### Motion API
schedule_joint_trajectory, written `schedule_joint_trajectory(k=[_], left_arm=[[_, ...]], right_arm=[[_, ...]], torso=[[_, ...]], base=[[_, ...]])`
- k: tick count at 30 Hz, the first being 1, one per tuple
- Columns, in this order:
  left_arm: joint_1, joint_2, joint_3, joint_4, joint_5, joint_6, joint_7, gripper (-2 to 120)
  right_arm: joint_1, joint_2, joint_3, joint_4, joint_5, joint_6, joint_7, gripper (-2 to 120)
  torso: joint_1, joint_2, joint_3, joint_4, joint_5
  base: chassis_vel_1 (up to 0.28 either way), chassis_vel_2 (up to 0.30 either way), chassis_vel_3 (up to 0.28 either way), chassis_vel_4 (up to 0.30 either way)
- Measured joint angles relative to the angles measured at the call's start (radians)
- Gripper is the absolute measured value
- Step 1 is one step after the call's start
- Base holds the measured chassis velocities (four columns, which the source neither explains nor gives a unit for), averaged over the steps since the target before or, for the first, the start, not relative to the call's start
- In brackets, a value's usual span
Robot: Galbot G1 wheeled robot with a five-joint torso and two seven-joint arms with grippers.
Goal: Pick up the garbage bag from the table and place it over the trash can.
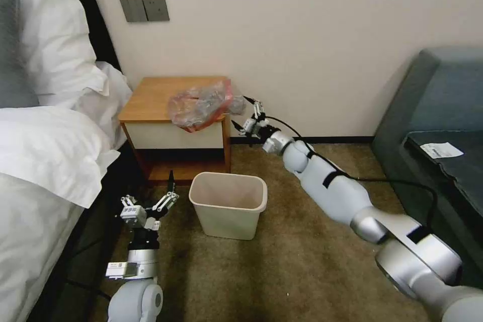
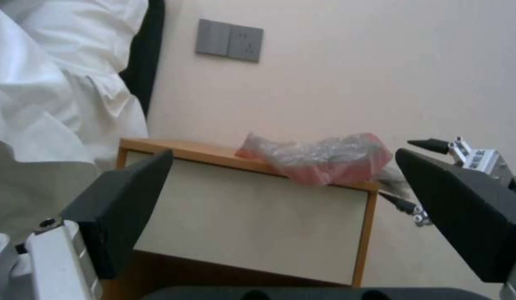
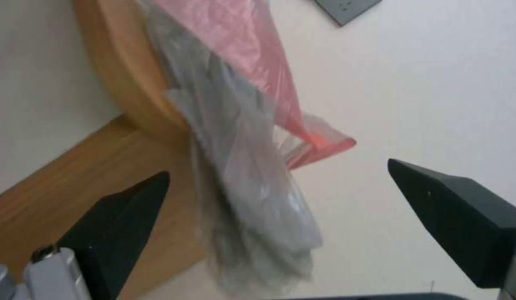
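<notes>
Garbage bag [image 1: 201, 104] crumpled on table [image 1: 151, 98], grey end hanging over right edge, right gripper [image 1: 247, 116] spread wide beside that overhang, nothing clamped, left gripper [image 1: 151, 204] wide apart, low beside trash can [image 1: 229, 204]

Bedroom — bed [image 1: 35, 161], white pillows [image 1: 55, 35], nightstand [image 1: 166, 98]

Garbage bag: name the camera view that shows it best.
The head view: the whole crinkly translucent garbage bag with red rim lies on the orange-brown wooden table. The left wrist view shows it side-on; the right wrist view shows its overhanging end between open tool fingers.
</notes>
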Motion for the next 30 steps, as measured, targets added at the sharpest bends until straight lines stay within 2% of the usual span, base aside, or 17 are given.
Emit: schedule_joint_trajectory(k=[24,30], left_arm=[[0.01,-0.009,-0.008,-0.016,0.003,-0.006,-0.01,99],[0.01,-0.008,-0.012,-0.014,0.003,-0.007,-0.013,99]], right_arm=[[0.053,0.049,-0.006,-0.124,-0.052,-0.004,0.022,100],[0.049,0.059,-0.006,-0.131,-0.058,-0.002,0.026,94]], torso=[[0.0,0.0,0.0,-0.0003,0.0001],[0.0,0.0,0.0,-0.0002,0.0001]], base=[[0.0,0.0,0.0,0.0],[0.0,0.0,0.0,0.0]])
